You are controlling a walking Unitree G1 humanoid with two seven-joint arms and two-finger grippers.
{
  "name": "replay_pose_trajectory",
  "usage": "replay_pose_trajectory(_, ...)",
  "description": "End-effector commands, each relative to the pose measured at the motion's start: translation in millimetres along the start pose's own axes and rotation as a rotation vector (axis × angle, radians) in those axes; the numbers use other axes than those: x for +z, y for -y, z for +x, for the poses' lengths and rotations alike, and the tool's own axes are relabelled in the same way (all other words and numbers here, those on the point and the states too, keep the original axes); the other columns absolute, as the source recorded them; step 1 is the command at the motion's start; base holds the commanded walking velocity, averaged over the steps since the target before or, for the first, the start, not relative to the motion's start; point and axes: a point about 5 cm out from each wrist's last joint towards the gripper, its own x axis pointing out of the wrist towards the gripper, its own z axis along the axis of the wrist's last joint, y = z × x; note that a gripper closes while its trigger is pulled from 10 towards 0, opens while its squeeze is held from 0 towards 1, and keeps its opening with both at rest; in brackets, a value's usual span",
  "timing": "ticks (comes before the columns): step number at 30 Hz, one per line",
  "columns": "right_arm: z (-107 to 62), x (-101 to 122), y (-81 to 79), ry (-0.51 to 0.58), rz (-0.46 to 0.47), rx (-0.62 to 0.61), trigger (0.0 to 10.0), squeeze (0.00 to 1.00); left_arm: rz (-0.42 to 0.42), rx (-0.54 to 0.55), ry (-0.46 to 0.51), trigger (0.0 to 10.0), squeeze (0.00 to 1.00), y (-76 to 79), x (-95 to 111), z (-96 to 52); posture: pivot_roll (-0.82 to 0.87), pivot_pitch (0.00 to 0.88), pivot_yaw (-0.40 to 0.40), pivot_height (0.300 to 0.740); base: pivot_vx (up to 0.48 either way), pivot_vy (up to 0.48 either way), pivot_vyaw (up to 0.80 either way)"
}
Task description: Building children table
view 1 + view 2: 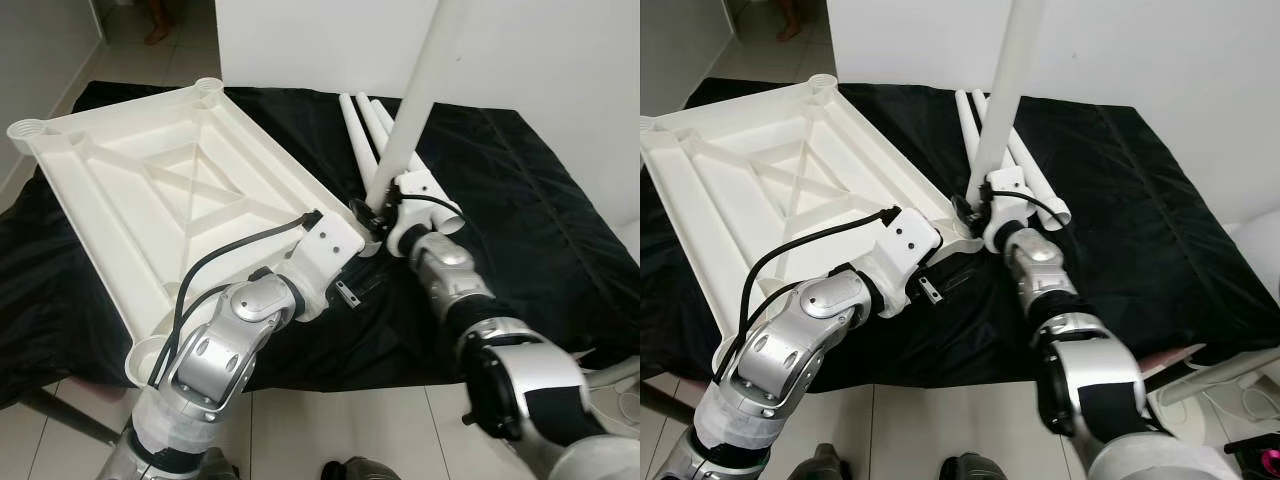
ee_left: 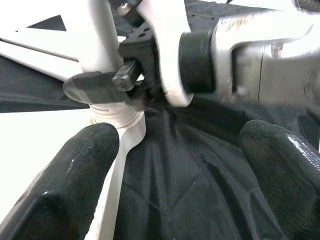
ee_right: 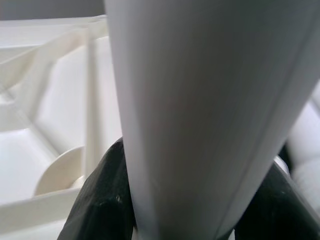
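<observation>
The white table top [image 1: 150, 180] lies upside down on a black cloth. My right gripper [image 1: 375, 215] is shut on a white table leg [image 1: 415, 100] and holds it upright, slightly tilted, over the top's near right corner. In the right wrist view its black fingers [image 3: 102, 200] clamp the leg [image 3: 210, 110], with a round corner socket [image 3: 57, 172] beside it. The leg's threaded end [image 2: 117, 112] sits at the corner. My left gripper [image 2: 180, 175] is open just in front of that corner, fingers wide apart, holding nothing. Its wrist [image 1: 325, 245] rests at the top's edge.
Spare white legs [image 1: 365, 130] lie side by side on the black cloth [image 1: 520, 200] behind the held leg. A white wall stands behind the bench. Tiled floor runs along the near edge, and a person's feet [image 1: 155, 30] show at the far left.
</observation>
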Motion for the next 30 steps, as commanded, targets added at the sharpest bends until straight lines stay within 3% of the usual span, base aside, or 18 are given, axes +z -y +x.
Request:
replay_pose_trajectory(1, -6.8, -20, 3.8, -0.089, 0.02, -0.075, 10.0, 0.0, 0.001, 0.019, 0.0, 10.0, 0.0, 0.4, -1, -0.9, 0.05, 0.019, -0.089, 0.74, 0.0, 0.0, 0.0)
replay_pose_trajectory(3, -8.6, -26, -6.9, -0.091, 0.07, -0.194, 10.0, 0.0, -0.002, 0.034, -0.006, 10.0, 0.0, -2.0, -4, -2.9, 0.05, 0.018, -0.096, 0.74, 0.0, 0.0, 0.0)
replay_pose_trajectory(7, -11.9, -29, -18.6, -0.075, 0.106, -0.27, 10.0, 0.0, -0.001, 0.051, -0.012, 10.0, 0.0, -5.7, -6, -4.5, 0.05, 0.019, -0.099, 0.74, 0.0, 0.0, 0.0)
replay_pose_trajectory(13, -15.0, -27, -32.4, -0.038, 0.104, -0.288, 10.0, 0.0, 0.003, 0.071, -0.016, 10.0, 0.0, -10.6, -7, -5.4, 0.05, 0.021, -0.099, 0.74, 0.0, 0.0, 0.0)
replay_pose_trajectory(18, -15.6, -22, -31.1, -0.01, 0.093, -0.287, 10.0, 0.0, 0.007, 0.075, -0.015, 10.0, 0.0, -11.5, -8, -5.3, 0.04, 0.021, -0.101, 0.74, 0.0, 0.0, 0.0)
replay_pose_trajectory(19, -16.4, -20, -29.5, 0.004, 0.092, -0.293, 10.0, 1.0, 0.009, 0.076, -0.015, 10.0, 0.0, -11.6, -8, -5.2, 0.04, 0.021, -0.101, 0.74, 0.0, 0.0, 0.0)
replay_pose_trajectory(26, -25.6, -7, -17.7, 0.11, 0.081, -0.269, 10.0, 1.0, 0.006, 0.108, -0.017, 10.0, 0.0, -16.3, -8, -5.4, 0.04, 0.019, -0.103, 0.74, 0.0, 0.0, 0.0)
replay_pose_trajectory(30, -29.8, -7, -13.3, 0.118, 0.062, -0.256, 10.0, 1.0, -0.001, 0.122, -0.022, 10.0, 0.0, -18.7, -9, -4.9, 0.04, 0.02, -0.102, 0.74, 0.0, 0.0, 0.0)
